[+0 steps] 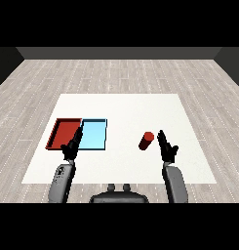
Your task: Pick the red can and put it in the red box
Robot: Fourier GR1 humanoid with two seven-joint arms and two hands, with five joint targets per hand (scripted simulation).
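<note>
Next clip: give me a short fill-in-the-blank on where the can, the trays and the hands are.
1. The red can stands on the white table, just to the left of the robot's ____ hand.
2. The red tray lies directly to the ____ of the light blue tray.
3. The left hand reaches over the near edge of the two ____.
4. Neither hand holds the can; the fingers of both are ____.

Missing words: right; left; trays; straight

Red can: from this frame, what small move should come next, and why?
Probably the right hand should ease left and curl round the red can. The can stands on the table just left of that hand, not yet held, and the hand's fingers look straight. The red tray lies farther left.
</note>
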